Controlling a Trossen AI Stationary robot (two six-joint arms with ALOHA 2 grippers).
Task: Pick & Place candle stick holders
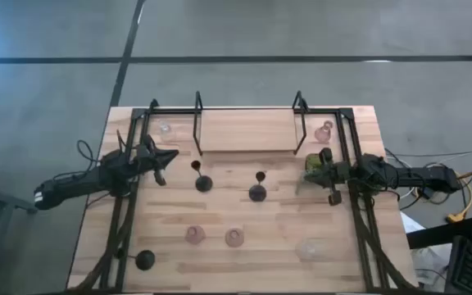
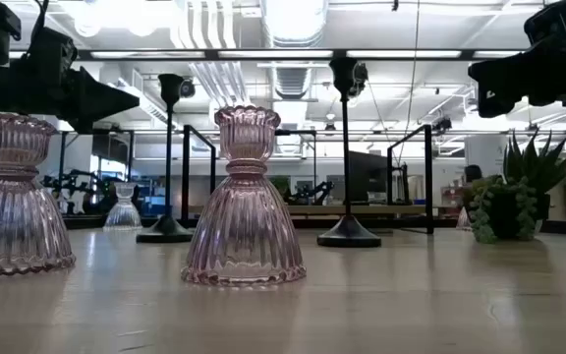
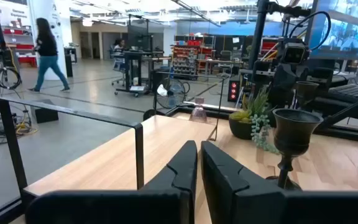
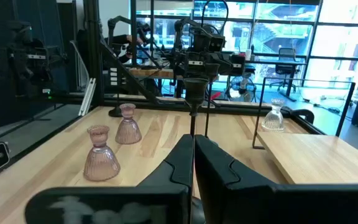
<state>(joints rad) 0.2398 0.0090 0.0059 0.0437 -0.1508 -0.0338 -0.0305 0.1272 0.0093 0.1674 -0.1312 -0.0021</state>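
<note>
Though faint from above:
Clear holder (image 1: 310,247): five o'clock on counter (image 1: 244,270), barely visible.
Left pincer (image 3: 199,163): clenched, empty.
Right pincer (image 4: 193,157): clenched, empty.
Plant (image 1: 315,163): half-hidden by right arm.

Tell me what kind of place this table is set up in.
Probably a robotics lab or workshop in an open industrial hall: exposed ceiling ducts overhead, parts shelves across a bare concrete floor, and more equipment rigs by tall windows.

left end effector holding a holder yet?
No. In the left wrist view the left end effector has its fingers shut together on nothing, with the black holder standing apart on the table.
</note>
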